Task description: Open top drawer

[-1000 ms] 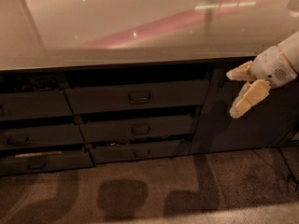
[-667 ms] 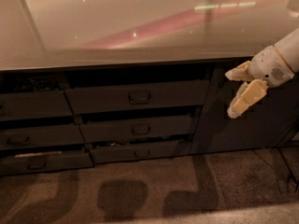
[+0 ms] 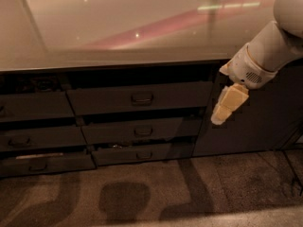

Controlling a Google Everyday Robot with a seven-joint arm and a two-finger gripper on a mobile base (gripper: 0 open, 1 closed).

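Observation:
The top drawer [image 3: 113, 98] is the widest dark-grey front, just under the countertop, with a small loop handle [image 3: 142, 98] at its centre. A dark gap runs above the front. My gripper [image 3: 222, 91] hangs from the white arm at the right, level with the drawer's right end and well to the right of the handle. Its cream fingers [image 3: 229, 103] are spread apart and hold nothing. It touches nothing.
Two slimmer drawer fronts [image 3: 137, 131] [image 3: 142, 154] lie below the top drawer. More drawers [image 3: 33, 105] stack at the left. A tall dark cabinet door [image 3: 265, 122] stands behind the gripper. A glossy countertop [image 3: 118, 27] runs above. Carpet [image 3: 142, 193] lies below.
The gripper has moved left and slightly down, closer to the right end of the top drawer. The drawers have not moved.

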